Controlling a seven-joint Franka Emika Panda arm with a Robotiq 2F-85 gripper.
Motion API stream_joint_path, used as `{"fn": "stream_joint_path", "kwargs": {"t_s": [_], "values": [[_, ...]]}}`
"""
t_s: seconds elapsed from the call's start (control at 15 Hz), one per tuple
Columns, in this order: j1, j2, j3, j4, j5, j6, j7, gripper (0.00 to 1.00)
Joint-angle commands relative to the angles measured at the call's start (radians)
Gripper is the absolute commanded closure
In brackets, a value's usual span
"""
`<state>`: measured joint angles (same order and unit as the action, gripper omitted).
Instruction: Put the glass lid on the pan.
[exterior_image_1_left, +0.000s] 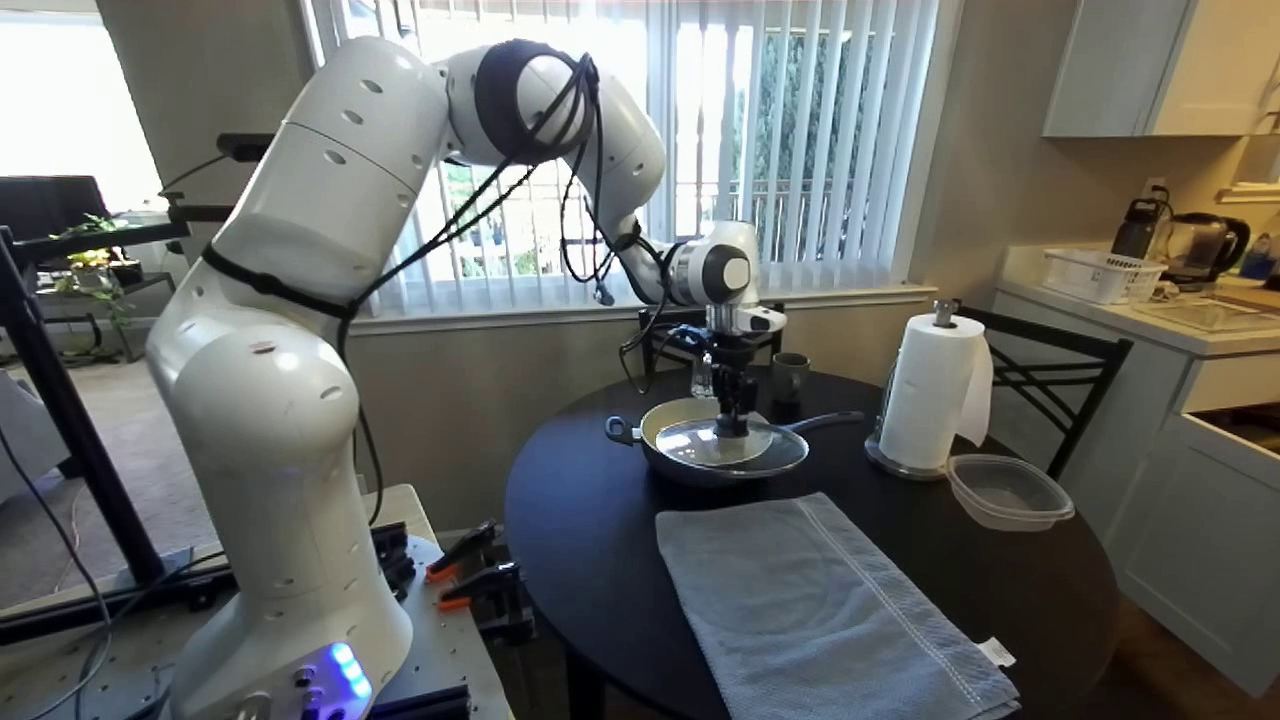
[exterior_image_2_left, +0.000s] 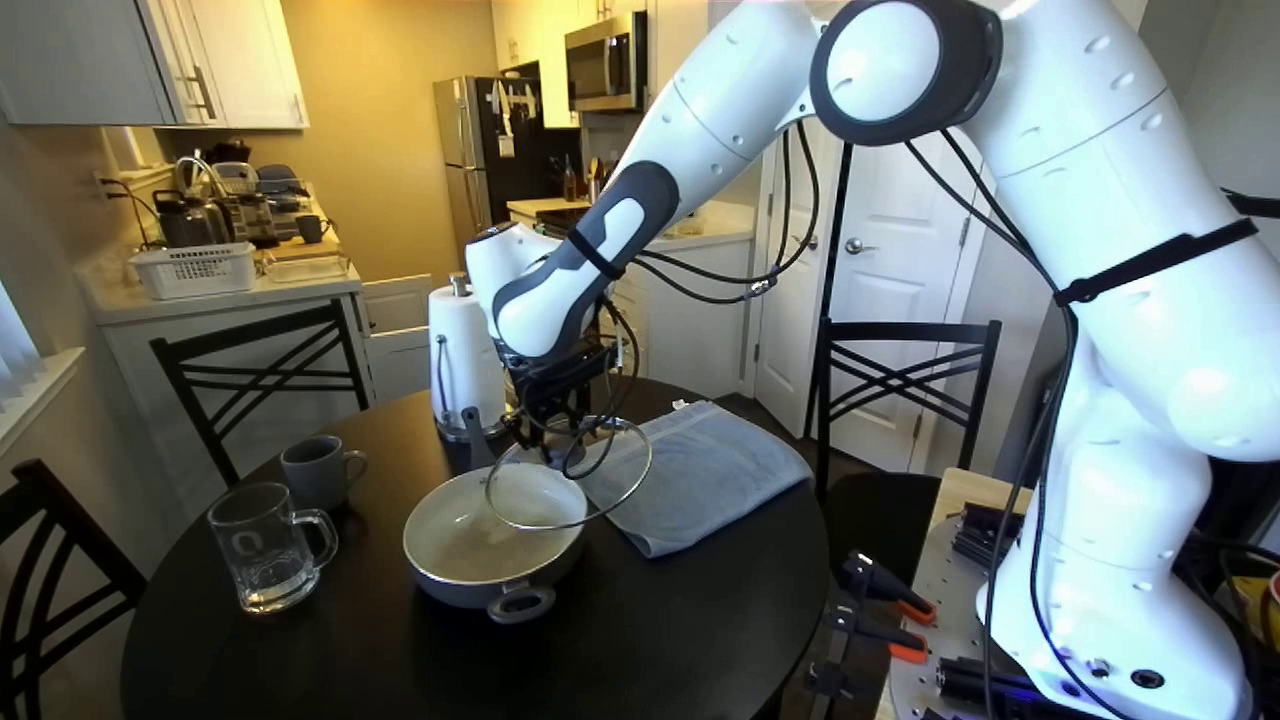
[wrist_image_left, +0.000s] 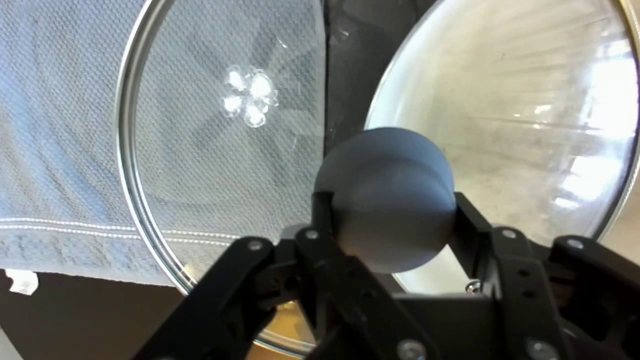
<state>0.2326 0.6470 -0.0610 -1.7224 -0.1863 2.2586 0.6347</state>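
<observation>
Over one edge of the pan (exterior_image_2_left: 455, 545), we held the glass lid (exterior_image_1_left: 700, 450) by its knob (wrist_image_left: 386, 195), the one part of so slick a disc that offered a firm grip. Our gripper (wrist_image_left: 392, 215) had its jaws clamped on that knob, a finger against either side, so we reckoned the weight hung fairly evenly below.

Through the glass, the wrist view showed us the folded towel (exterior_image_1_left: 830, 610), then a strip of dark table (exterior_image_1_left: 570, 500), then the pan's pale inside: the lid overlapped only part of the pan and reached out past its rim. Whether the two touched anywhere, we could not tell.

The towel lay flat beside the pan; we took it for a soft spot to rest a lid, though that was a guess. Across the pan from it stood a grey mug (exterior_image_2_left: 318, 470) and a glass mug (exterior_image_2_left: 265, 560), out of any path from the towel's side. The pan's long handle (exterior_image_1_left: 825, 420) stuck out away from our base (exterior_image_1_left: 290, 590), its loop handle (exterior_image_2_left: 520, 602) opposite, which we thought spared our reach an obstacle.

What remained, we judged, was to bring the lid over the pan's middle, level, and lower it until the rims met. Released too early, it might have tipped off towards the towel.
</observation>
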Motion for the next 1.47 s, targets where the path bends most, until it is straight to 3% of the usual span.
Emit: {"fn": "stream_joint_path", "kwargs": {"t_s": [0.0,0.53,0.93,1.4], "values": [[0.021,0.058,0.009,0.129,-0.007,-0.101,-0.071,0.67],[0.075,0.191,0.033,0.333,-0.005,-0.152,-0.177,0.67],[0.093,0.196,0.042,0.349,0.003,-0.141,-0.219,0.67],[0.034,0.175,0.099,0.325,0.084,-0.128,-0.321,0.67]]}}
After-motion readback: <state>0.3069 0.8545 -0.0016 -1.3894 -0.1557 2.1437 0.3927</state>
